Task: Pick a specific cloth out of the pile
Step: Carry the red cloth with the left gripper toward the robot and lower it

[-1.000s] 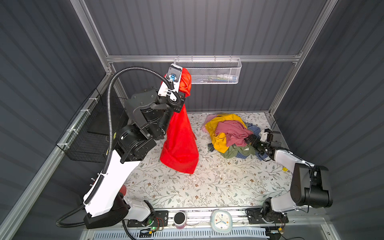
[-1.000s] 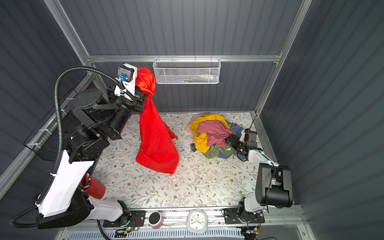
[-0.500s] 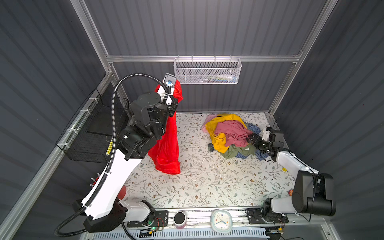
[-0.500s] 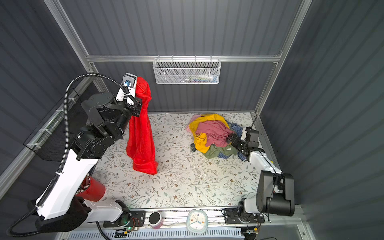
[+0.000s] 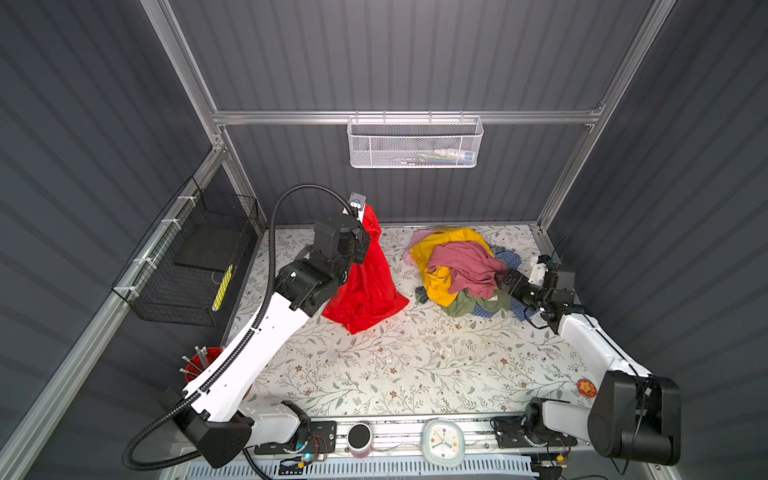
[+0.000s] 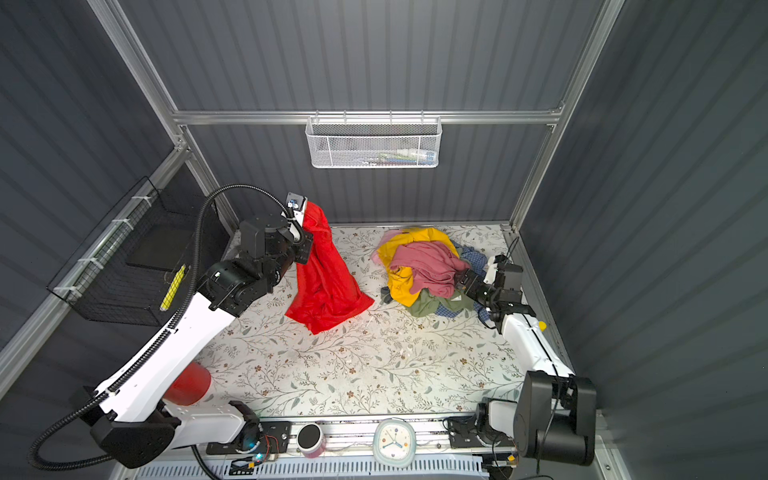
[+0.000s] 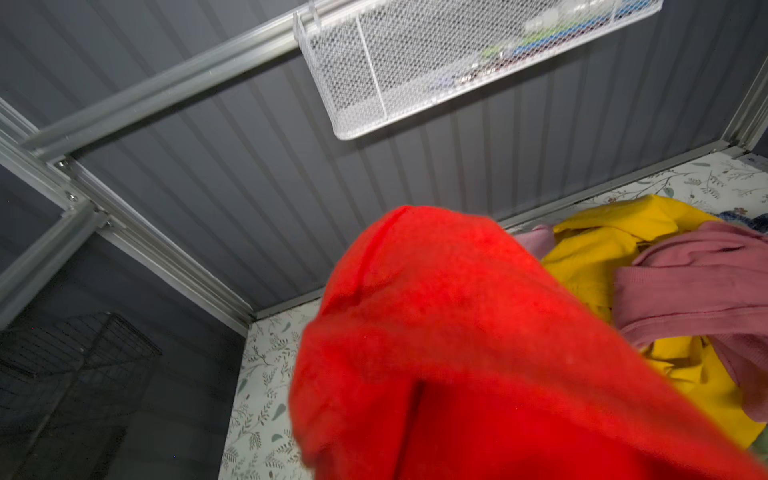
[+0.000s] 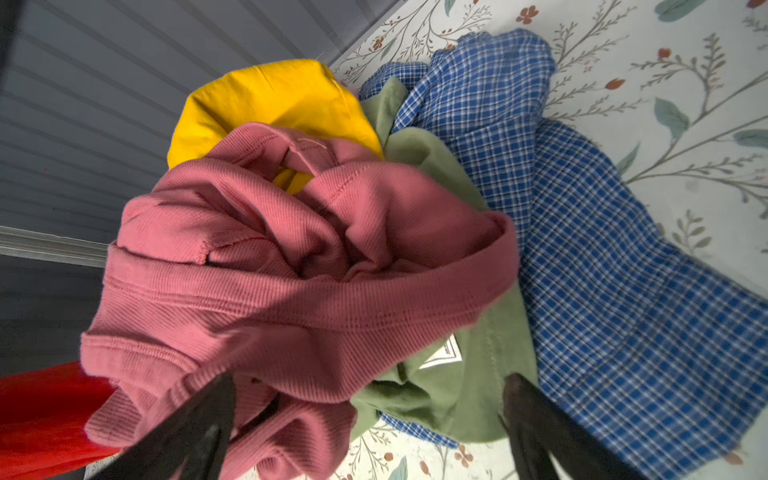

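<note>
Cloth [image 5: 368, 286]: bright red, plain, draped down from raised left gripper [image 5: 365, 218], clamped on its top. Right gripper [image 5: 503, 279] spread wide, empty, beside pile [image 5: 457, 262].

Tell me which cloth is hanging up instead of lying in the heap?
The red cloth: it alone hangs from the left arm, apart from the pile where the others lie.

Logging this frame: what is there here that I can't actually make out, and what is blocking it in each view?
- Fingers of the left gripper: buried in the red cloth in the left wrist view, behind cloth and wrist in both top views.
- Contents of the white basket: blurred in the left wrist view, too small behind mesh in both top views.
- Underside of the pile: covered by the dusty pink cloth and yellow cloth.
</note>
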You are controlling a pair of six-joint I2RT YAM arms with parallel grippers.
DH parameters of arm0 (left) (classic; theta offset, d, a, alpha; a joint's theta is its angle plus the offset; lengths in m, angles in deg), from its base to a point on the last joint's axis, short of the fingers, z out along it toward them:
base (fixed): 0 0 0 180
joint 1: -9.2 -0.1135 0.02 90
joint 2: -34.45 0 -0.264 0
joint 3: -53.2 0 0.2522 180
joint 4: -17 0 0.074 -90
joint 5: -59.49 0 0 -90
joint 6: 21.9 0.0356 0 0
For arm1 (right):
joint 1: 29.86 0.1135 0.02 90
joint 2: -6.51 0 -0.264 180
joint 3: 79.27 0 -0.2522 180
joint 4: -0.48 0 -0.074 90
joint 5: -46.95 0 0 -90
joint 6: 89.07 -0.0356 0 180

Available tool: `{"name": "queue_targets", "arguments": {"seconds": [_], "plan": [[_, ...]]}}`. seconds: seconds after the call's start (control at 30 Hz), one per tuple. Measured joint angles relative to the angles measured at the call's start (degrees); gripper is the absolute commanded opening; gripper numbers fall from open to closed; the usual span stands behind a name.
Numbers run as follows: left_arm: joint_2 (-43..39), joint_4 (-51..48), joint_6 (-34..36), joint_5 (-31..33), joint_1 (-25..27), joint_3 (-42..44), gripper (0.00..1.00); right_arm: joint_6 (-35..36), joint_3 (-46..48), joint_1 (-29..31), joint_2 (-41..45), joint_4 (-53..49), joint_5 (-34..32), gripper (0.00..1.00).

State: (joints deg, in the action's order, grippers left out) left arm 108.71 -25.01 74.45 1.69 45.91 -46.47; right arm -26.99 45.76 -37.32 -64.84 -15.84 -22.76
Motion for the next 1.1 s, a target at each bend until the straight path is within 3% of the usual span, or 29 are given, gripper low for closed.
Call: {"name": "queue_targets", "arguments": {"seconds": [0.27,0.5,0.83,1.1], "plan": [[-6.9,-0.1,-7.5,-3.8,-8.2,9.6,0.00,0.3,0.3,0.0,1.1,-0.9,0.0,0.99],[-8.0,-0.7,-11.6,-6.3,-13.6,15.0,0.00,0.8,0.7,0.0,1.4,-1.8,-1.4,0.99],[-8.7,-4.5,-8.4,-5.8,-25.0,14.3,0.00,2.5,1.3,0.0,3.1,-2.8,-3.9,0.99],[-7.5,-5.4,-4.6,-7.2,-26.1,12.5,0.00,2.5,1.6,0.0,2.9,-2.9,-4.0,0.99]]}}
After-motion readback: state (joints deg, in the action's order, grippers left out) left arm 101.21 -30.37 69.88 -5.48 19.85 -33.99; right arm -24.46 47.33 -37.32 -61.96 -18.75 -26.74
